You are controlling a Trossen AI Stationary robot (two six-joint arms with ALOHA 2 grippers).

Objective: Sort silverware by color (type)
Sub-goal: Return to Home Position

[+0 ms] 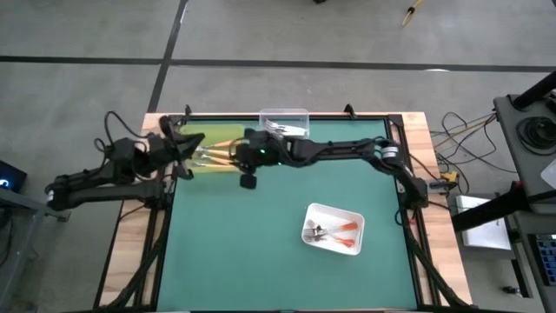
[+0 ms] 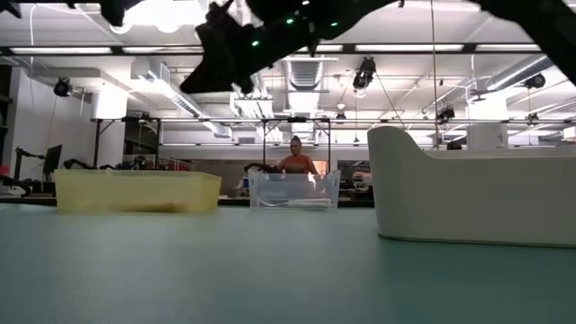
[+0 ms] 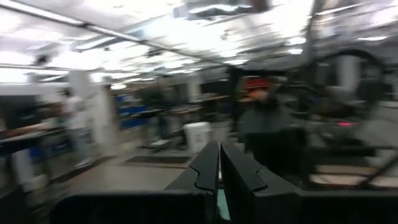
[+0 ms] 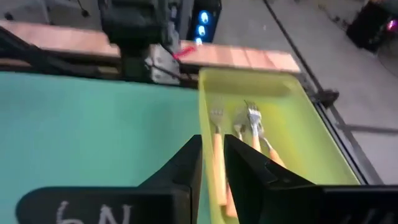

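The right end effector (image 4: 212,163) hangs over the yellow tray (image 4: 292,134), fingers narrow and empty — tan forks (image 4: 219,158) just ahead, lying lengthwise.

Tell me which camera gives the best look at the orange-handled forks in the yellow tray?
The right wrist view: it looks at a slant into the yellow tray, showing the orange-handled forks lying lengthwise. The high view shows them small, partly under the right gripper. The low view shows only the tray's wall; the left wrist view shows neither.
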